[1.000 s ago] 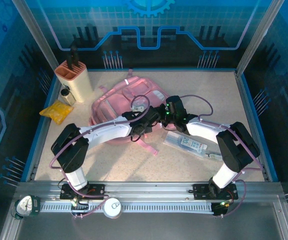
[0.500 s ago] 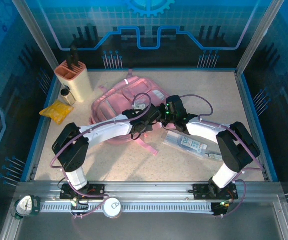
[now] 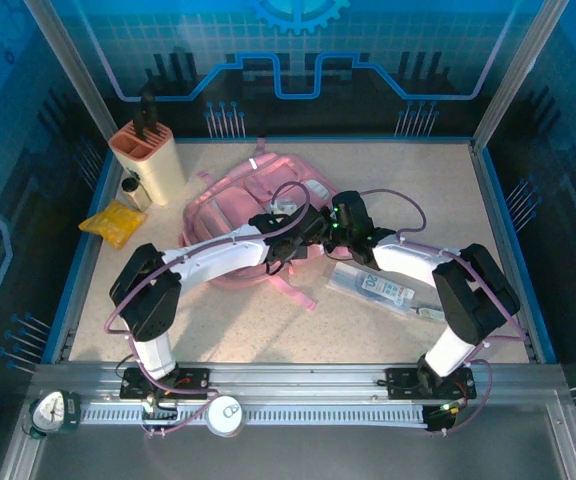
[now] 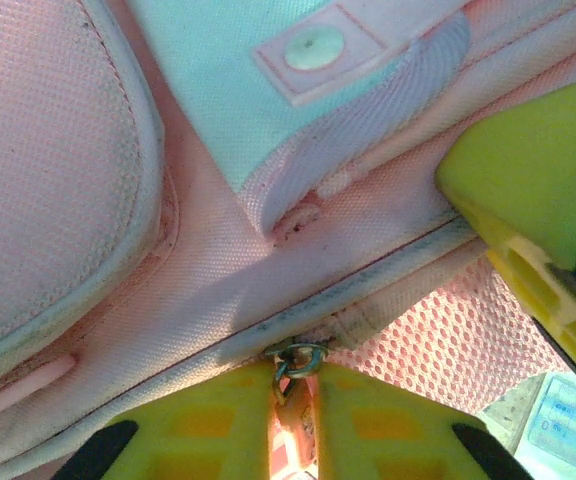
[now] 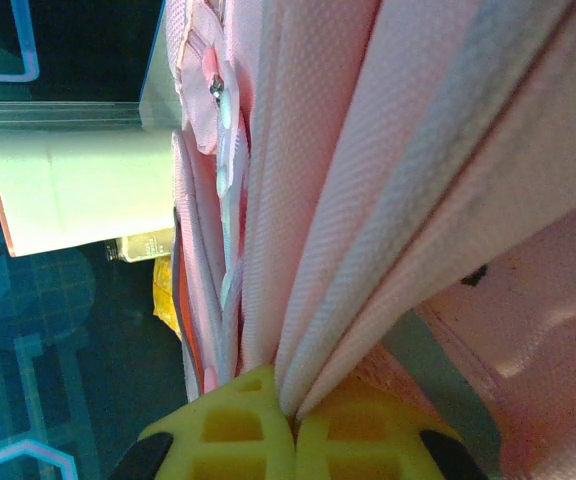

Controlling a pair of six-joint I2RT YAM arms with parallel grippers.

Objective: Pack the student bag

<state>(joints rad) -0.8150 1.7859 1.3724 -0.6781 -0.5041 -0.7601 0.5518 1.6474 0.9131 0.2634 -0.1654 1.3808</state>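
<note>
Left wrist: left fingers [image 4: 218,420] are closing on student bag's [image 4: 68,150] zipper pull [image 4: 296,362]; right fingers [image 5: 228,425] pinch fabric [image 5: 348,150].

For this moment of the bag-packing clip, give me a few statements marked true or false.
1. The left gripper is closing on a zipper pull on the student bag. True.
2. The right gripper hangs open. False: it is shut on a fold of the bag's fabric.
3. The yellow packet lies on the bag. False: it lies on the table, left of the bag and apart from it.
4. A beige holder stands upright near the far left corner. True.
</note>
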